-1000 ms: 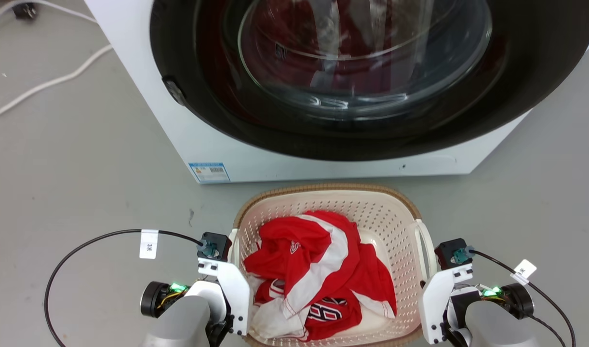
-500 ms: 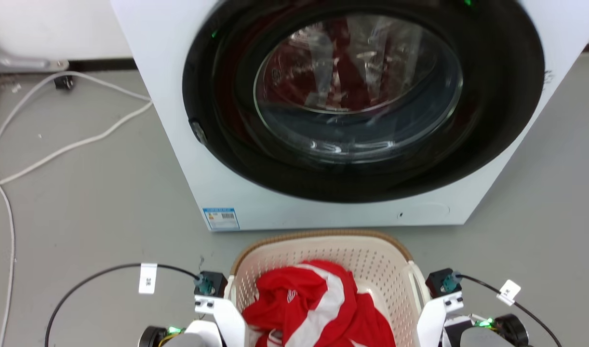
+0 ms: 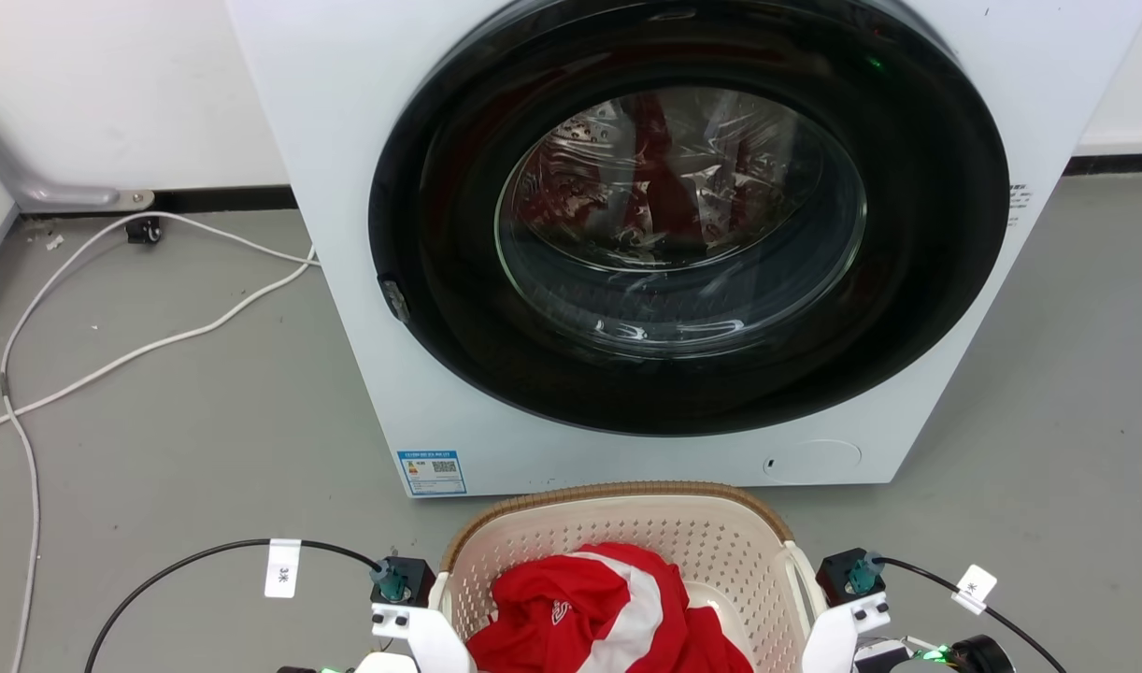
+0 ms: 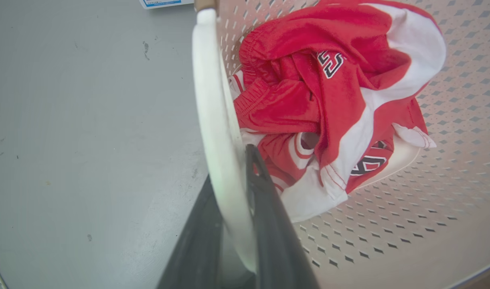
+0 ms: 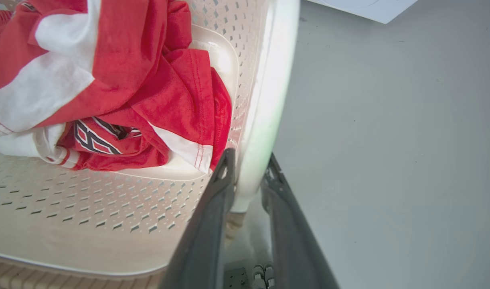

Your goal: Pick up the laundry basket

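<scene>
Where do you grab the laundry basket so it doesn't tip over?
Take the laundry basket by its white loop handles, the left handle and the right handle. Each is a thin band standing off the wall, so come from above, one finger inside, one outside. The left gripper and right gripper pinch them that way; opposite sides probably keep it level.

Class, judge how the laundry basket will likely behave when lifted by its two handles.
Probably light: the basket is perforated plastic holding a few clothes. Likely stiff, though the thin handles pinched by the left hand and right hand may flex. Smooth plastic might slip.
</scene>
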Tool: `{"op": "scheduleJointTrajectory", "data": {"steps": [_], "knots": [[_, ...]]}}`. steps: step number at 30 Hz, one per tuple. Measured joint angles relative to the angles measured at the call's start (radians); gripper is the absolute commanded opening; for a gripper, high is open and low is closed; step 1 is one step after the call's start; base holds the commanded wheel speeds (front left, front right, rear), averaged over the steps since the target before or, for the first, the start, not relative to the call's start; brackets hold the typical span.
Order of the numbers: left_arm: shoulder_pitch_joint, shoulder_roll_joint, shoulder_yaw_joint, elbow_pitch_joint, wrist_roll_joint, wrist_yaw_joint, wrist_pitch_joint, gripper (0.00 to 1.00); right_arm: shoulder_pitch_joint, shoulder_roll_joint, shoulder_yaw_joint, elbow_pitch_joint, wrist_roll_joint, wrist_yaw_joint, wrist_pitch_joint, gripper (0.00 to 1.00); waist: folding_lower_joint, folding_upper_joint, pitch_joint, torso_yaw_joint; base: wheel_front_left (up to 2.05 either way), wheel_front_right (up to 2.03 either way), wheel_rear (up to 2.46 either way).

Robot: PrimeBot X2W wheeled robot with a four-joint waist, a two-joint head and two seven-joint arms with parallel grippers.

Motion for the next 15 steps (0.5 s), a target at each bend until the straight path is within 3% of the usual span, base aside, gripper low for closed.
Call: {"op": "scheduleJointTrajectory", "data": {"steps": [15], "knots": [[0.005,0.000,-0.040,0.018,-0.031,-0.001,-0.011,0.00,0.011,-0.003,0.051,0.000,0.053,0.000,0.008,0.00,0.0001,0.0000,-0.028,0.000,0.00,0.00,0.00]]}}
